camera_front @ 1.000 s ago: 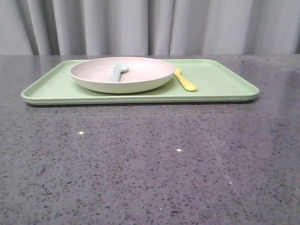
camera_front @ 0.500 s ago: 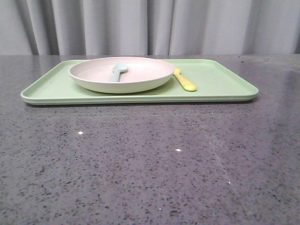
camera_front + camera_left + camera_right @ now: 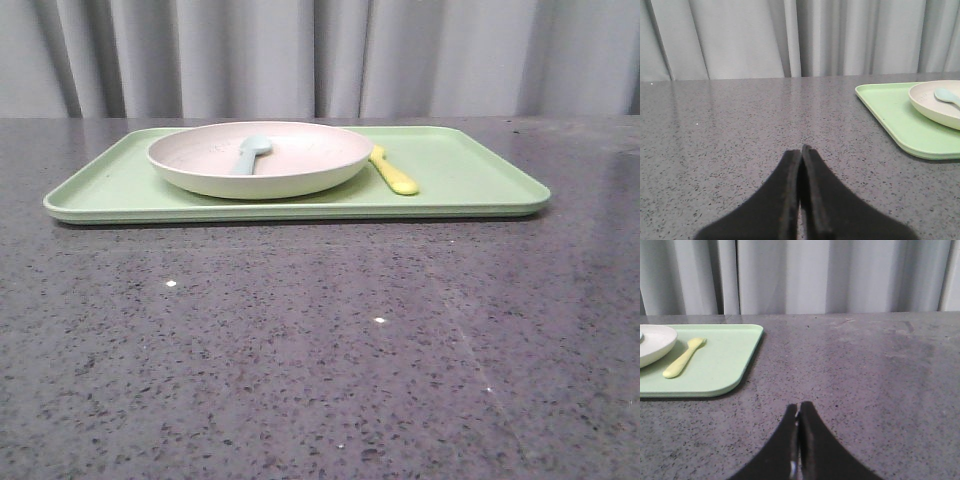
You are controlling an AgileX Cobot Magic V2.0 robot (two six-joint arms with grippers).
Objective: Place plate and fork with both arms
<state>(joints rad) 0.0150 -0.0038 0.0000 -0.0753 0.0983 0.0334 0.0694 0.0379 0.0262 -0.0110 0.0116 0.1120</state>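
Light-green rectangular tray (image 3: pixel 470 185) on speckled grey table (image 3: pixel 320 350), pale blue spoon (image 3: pixel 250 153), grey curtain (image 3: pixel 320 55) behind.

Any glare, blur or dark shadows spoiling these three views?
Front view: sharp, a few bright glints on the table, thin shadow under the tray. Left wrist view: shut left claw soft-edged. Right wrist view: shut right claw soft-edged, fork clear.

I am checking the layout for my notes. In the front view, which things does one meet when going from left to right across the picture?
Left end of the tray → plate → pale blue-green spoon lying in the plate → yellow fork beside the plate → right end of the tray.
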